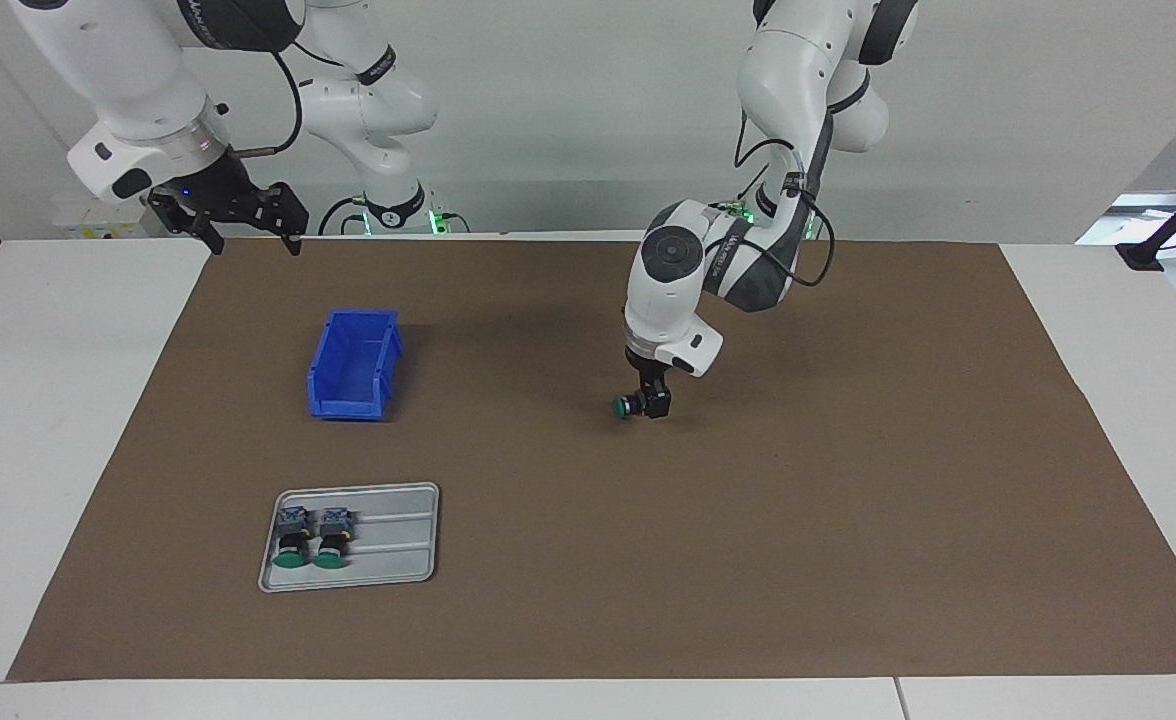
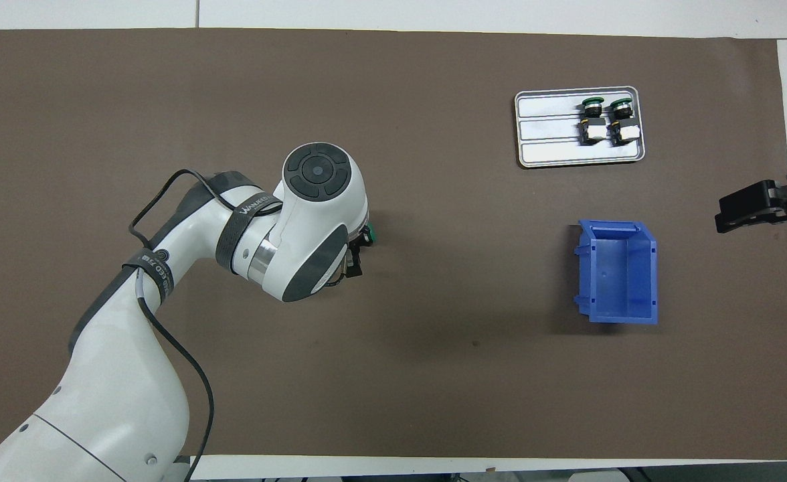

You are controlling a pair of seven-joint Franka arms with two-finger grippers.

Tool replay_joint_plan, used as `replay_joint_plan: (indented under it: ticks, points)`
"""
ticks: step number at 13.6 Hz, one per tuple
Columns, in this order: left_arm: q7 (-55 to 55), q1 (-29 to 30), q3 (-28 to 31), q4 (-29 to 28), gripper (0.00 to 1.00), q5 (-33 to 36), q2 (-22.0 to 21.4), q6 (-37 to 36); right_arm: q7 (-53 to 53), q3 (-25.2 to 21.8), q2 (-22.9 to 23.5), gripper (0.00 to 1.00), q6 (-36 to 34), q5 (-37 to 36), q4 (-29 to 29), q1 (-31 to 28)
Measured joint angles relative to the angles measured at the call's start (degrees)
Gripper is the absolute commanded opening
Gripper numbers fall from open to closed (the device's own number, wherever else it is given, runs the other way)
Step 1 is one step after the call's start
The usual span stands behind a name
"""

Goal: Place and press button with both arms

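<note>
Right pincer (image 1: 248, 225) hangs over the mat's edge at the right arm's end; fingers spread, nothing in them, arm waiting.

Blue bin (image 1: 353, 362) next in, open top.

Left pincer (image 1: 651, 398) low over the middle of the brown mat (image 1: 798, 500), wrist bent steeply down, elbow folded above it. It is open over the button (image 1: 626, 406) (body hidden behind the fingers); long axis about level, green cap pointing toward the right arm's end.

Bare mat all round it.

Farthest out, grey tray (image 1: 398, 540) with two spare buttons (image 1: 310, 538) side by side, caps pointing away from the robots.
</note>
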Motion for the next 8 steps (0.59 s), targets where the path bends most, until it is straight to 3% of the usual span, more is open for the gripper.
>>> replay_joint_plan:
  ticks: [8]
  points:
    - [-4.3,-1.7,0.0,0.0,0.92,0.0,2.7,3.0,0.0,0.0,0.0,0.99,0.0,0.0,0.0,0.0]
